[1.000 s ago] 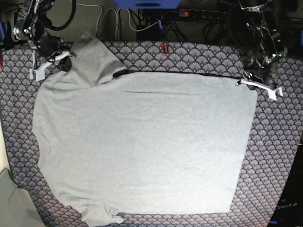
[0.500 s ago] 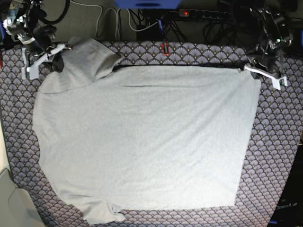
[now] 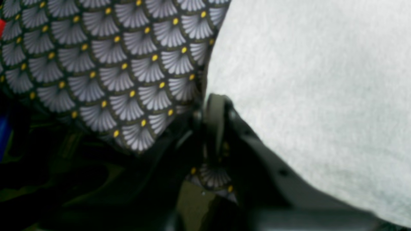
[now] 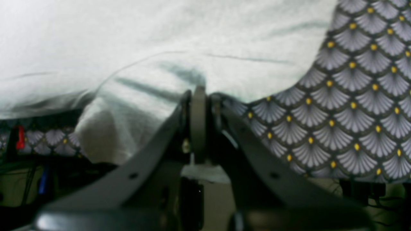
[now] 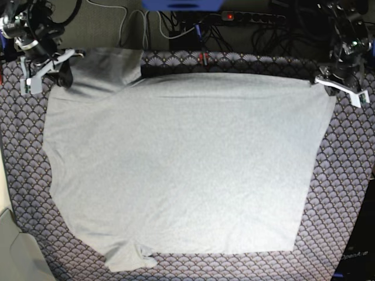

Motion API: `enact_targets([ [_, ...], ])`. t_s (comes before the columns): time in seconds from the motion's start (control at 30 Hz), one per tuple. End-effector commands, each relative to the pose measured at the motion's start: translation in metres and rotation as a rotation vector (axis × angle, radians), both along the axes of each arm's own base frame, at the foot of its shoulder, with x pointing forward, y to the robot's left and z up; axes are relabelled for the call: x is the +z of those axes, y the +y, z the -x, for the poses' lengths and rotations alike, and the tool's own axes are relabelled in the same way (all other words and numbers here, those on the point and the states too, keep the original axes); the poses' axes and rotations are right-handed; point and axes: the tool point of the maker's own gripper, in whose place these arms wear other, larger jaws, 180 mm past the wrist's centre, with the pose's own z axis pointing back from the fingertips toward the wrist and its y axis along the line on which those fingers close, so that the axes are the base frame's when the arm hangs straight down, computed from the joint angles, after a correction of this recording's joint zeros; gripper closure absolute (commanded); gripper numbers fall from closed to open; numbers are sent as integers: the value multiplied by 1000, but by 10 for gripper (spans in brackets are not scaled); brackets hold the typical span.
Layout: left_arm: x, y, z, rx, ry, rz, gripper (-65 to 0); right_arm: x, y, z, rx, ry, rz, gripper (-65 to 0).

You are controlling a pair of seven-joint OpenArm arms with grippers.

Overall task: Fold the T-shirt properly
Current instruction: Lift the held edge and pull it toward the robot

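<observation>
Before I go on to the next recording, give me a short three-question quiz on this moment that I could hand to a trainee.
1. True or false: the T-shirt lies spread flat, with black lettering showing on its upper side.
2. Which is the left pincer shut on? A) a far corner of the T-shirt; B) the patterned cloth only; C) nothing.
3. Fill in: the right pincer grips the shirt by the far ____, which hangs out beyond the body.

Key:
1. False: its far side is held up, and only plain grey shows.
2. A.
3. Sleeve.
</observation>
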Motion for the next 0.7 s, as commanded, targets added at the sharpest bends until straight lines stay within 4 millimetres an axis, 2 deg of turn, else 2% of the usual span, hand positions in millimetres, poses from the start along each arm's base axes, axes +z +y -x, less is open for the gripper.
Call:
enact_targets([
  [0.0,9,8,1,4,-17,-33,-5,9,1,-2,23,-35,11,0],
  [0.17,2,3,10,0,9,-23,-5,8,-4,5,20,-24,22,0],
  [0.53,-4,0,15,1,49,-2,-5,11,-10,5,4,-31,33,0],
  [0.63,-2,1,11,2,41,-2,-5,13,-12,3,-1,-39,37,0],
  [0.67,0,0,6,0,27,0,-5,16,-11,-4,2,-62,35,0],
])
